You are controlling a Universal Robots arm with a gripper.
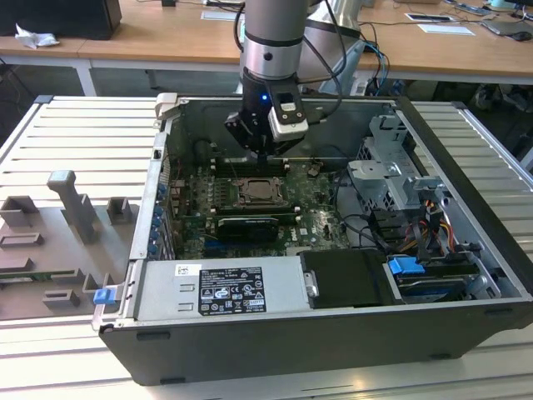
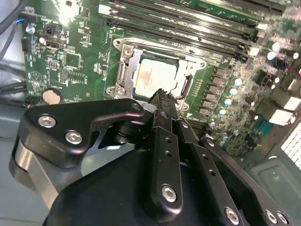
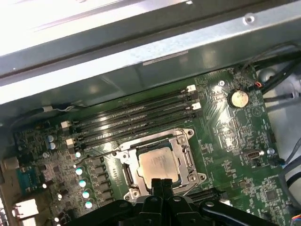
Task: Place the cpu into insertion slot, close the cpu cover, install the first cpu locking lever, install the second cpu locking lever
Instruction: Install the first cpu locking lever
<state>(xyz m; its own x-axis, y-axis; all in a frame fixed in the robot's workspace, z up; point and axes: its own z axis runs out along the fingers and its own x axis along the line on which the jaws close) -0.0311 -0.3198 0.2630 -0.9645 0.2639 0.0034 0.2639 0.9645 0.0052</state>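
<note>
Slatted metal table (image 1: 67,125), wooden desks behind. Open computer case (image 1: 466,158) lies flat on it, grey holders (image 1: 71,208) on the table off the case's edge at the exterior view's left. Motherboard (image 3: 230,141) on the case floor. The cpu (image 3: 159,165) is seated in the insertion slot (image 3: 128,173), pale face up, near the case's far wall and just beside the long memory slots (image 3: 136,117). The cpu cover (image 3: 184,141) lies flat around the chip, which shows through its window. Gripper (image 3: 162,184) hangs over the socket's edge with its fingertips pressed together and nothing between them; contact with the cover unclear. Coin battery (image 3: 238,98) toward the board's corner.
</note>
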